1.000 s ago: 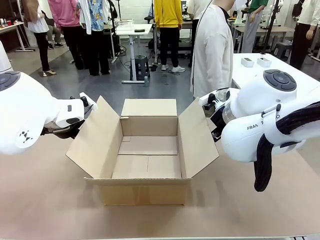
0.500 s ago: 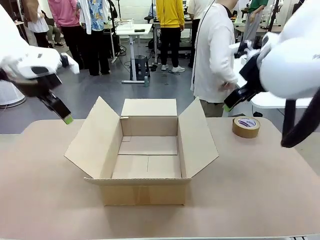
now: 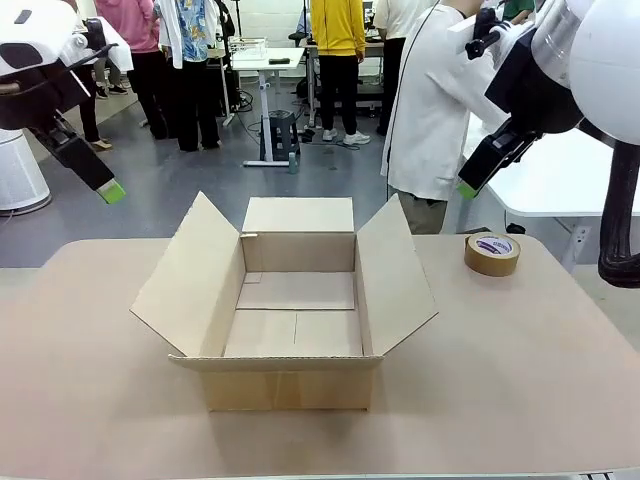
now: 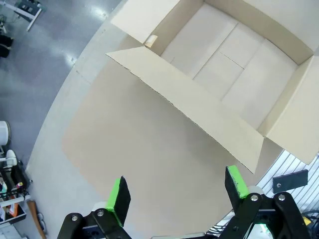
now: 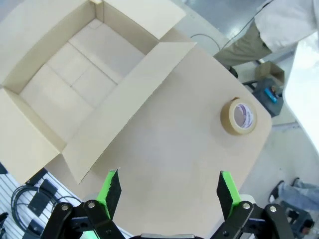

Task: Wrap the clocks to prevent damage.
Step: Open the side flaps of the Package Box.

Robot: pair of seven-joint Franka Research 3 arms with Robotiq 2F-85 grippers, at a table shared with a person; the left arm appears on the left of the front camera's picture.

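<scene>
Hanging high, both spread and holding nothing: left end effector (image 3: 108,189) upper left, right end effector (image 3: 467,188) upper right. Open box (image 3: 296,292) sits centre, midway below them. Tape (image 3: 492,253) lies nearer the right.

A smooth grey floor (image 3: 300,185) stretches away through the room, glossy enough to catch pale glints of the overhead light. Nearest me stands a table (image 3: 520,380) with a plain tan top and rounded corners. Off to the right is a second table (image 3: 560,180), white. Farther back a white desk (image 3: 262,62) stands on slim legs, with a dark stool (image 3: 281,135) just before it and cables (image 3: 345,145) lying on the floor nearby. A white wall (image 3: 272,15) closes the far end, and several people (image 3: 335,40) stand in front of it. Low at the left edge sits a round white thing (image 3: 15,180).
</scene>
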